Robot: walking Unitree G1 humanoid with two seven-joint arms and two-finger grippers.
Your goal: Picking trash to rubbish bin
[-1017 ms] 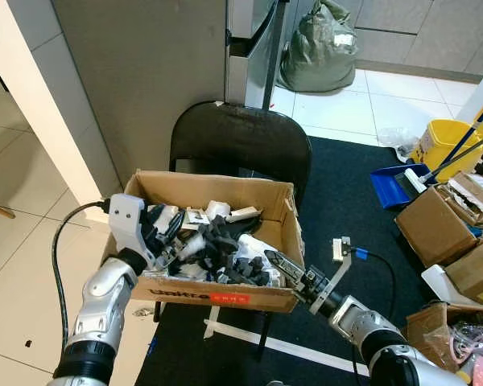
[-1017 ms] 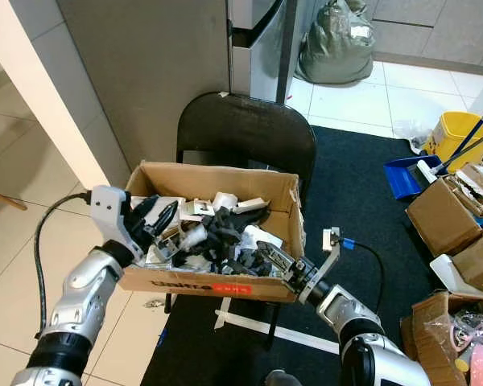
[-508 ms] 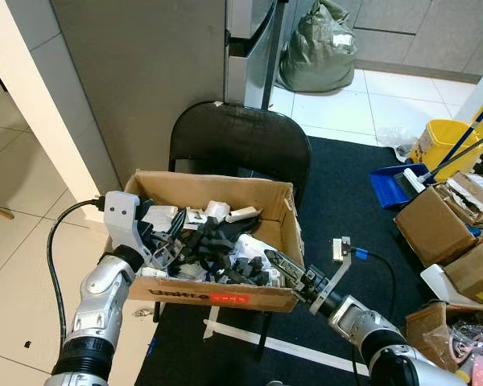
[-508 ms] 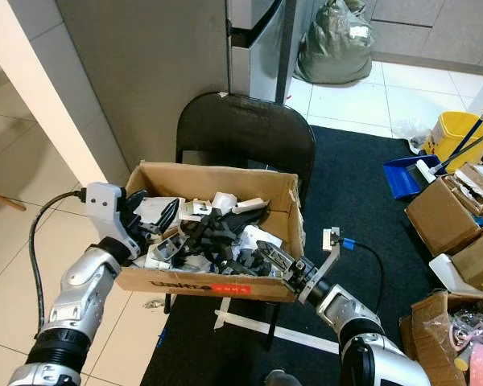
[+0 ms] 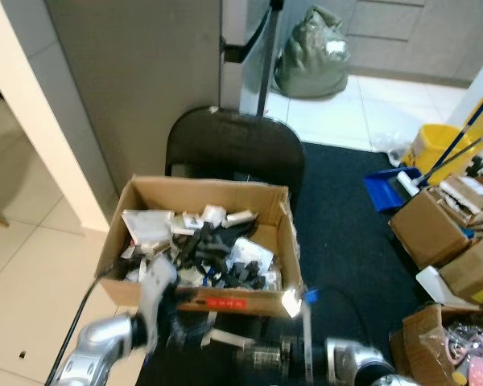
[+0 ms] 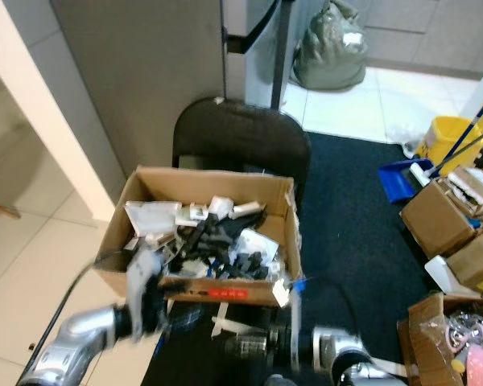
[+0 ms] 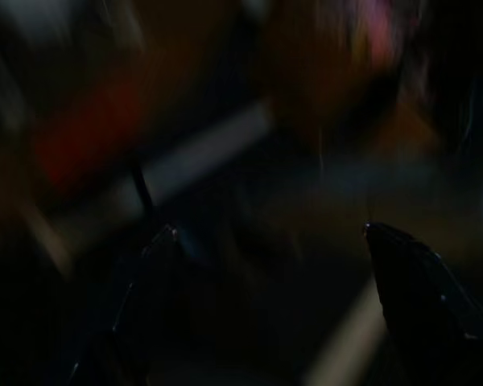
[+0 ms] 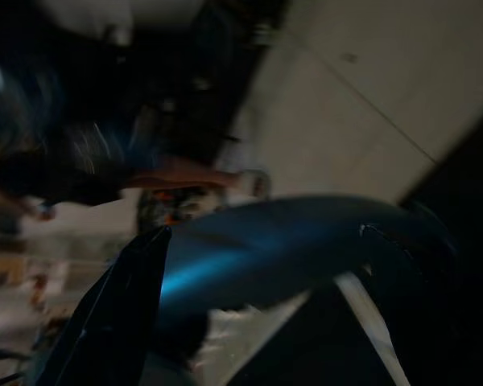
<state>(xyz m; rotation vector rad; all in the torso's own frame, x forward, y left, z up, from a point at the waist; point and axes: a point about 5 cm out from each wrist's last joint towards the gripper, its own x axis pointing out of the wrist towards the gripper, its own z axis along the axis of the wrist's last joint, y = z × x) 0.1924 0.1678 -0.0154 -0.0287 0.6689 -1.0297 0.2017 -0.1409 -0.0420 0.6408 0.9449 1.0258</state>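
Cardboard box point(image 5: 201, 241) full of trash sits on the seat of a black chair point(image 5: 233, 149), which puts it at arm height so I don't have to bend to the floor. Contents are a jumble of white and black scraps heaped toward the middle; nothing hangs over the rim.

Both arms are low, below the box's front wall, and smeared with motion blur in the head views. Left pincer point(image 7: 266, 265): wrist cam shows its two fingers spread wide with nothing between them, aimed at something dark with a red patch, probably the red label on the box front. Right pincer point(image 8: 258, 265): fingers also well apart and empty; a blurred blue shape crosses behind them, can't identify it.

Neither pincer holds any trash, so I read this as between grabs, not a carry.

Yellow bucket point(image 5: 439, 145), blue dustpan point(image 5: 386, 189) and more cardboard boxes point(image 5: 435, 229) stand off to the right on the dark mat point(image 5: 346, 209). Can't tell which is the rubbish bin.
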